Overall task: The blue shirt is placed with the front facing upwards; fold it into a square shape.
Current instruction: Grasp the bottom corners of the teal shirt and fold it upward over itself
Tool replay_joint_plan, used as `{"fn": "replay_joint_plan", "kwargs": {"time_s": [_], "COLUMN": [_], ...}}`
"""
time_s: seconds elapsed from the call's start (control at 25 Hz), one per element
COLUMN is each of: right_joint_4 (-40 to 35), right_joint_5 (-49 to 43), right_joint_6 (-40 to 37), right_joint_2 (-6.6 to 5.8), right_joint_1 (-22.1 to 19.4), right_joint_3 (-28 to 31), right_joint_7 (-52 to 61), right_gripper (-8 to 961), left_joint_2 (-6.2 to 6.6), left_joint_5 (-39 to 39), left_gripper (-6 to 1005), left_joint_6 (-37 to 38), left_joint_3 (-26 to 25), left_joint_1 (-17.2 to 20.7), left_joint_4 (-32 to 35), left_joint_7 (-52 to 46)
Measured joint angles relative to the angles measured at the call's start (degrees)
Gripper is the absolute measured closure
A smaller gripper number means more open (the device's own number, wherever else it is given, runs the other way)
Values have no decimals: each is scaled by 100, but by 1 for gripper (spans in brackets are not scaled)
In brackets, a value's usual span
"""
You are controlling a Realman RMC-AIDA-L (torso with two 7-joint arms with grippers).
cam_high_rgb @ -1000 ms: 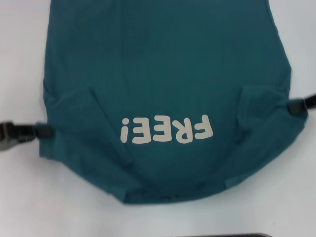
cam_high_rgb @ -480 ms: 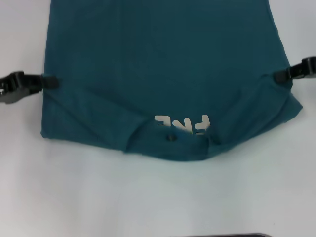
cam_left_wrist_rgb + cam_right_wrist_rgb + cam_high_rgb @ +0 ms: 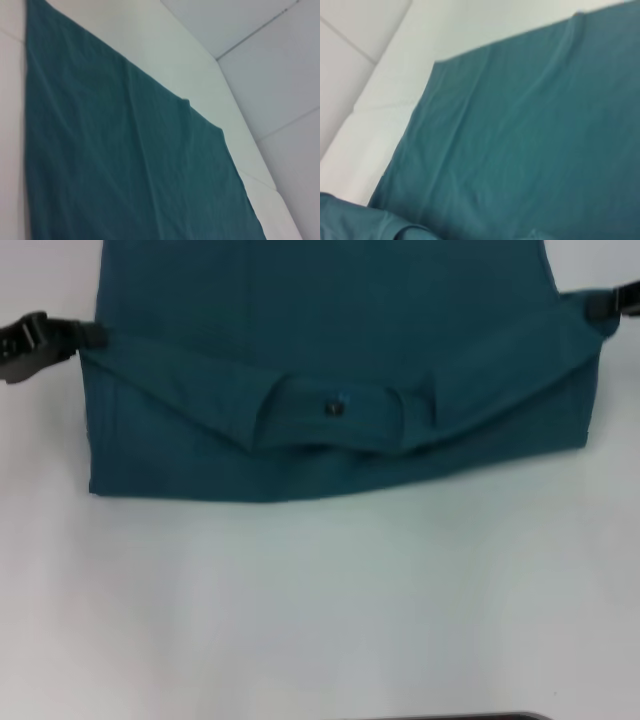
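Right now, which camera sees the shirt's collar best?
The head view: the collar of the blue shirt lies folded over there, label showing. Both wrist views show only plain blue cloth, no collar.

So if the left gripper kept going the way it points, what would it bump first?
The left gripper points inward at the blue shirt, and it is already at the shirt's edge, so it would meet only more shirt cloth, probably.

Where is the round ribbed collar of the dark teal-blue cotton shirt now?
In the head view, the collar lies folded over on top of the blue shirt, midway between the left gripper and right gripper.
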Motion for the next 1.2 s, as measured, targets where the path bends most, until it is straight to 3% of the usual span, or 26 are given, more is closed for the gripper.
{"fn": "replay_joint_plan", "kwargs": {"time_s": [0.24, 0.48, 0.88, 1.2], "right_joint_4": [-8, -12, 15, 12], "right_joint_5": [68, 78, 99, 100], "right_joint_6": [440, 977, 1419, 1947], "right_joint_2": [21, 41, 259, 322], "right_joint_1": [46, 16, 238, 401], "right_joint_3": [-1, -36, -132, -320], "right_joint_7": [33, 220, 25, -1], "right_gripper": [887, 884, 879, 875], "left_joint_2": [0, 1, -20, -39], "left_joint_5": [-20, -65, -150, -211], "left_gripper": [961, 961, 961, 961], "left_joint_6": [-465, -1092, -1807, -2371], "left_joint_3": [66, 447, 1137, 1497], "left_joint_1": [-216, -383, -624, -886], "left_joint_4": [80, 77, 86, 175], "left_joint_7": [-6, 106, 129, 140]}}
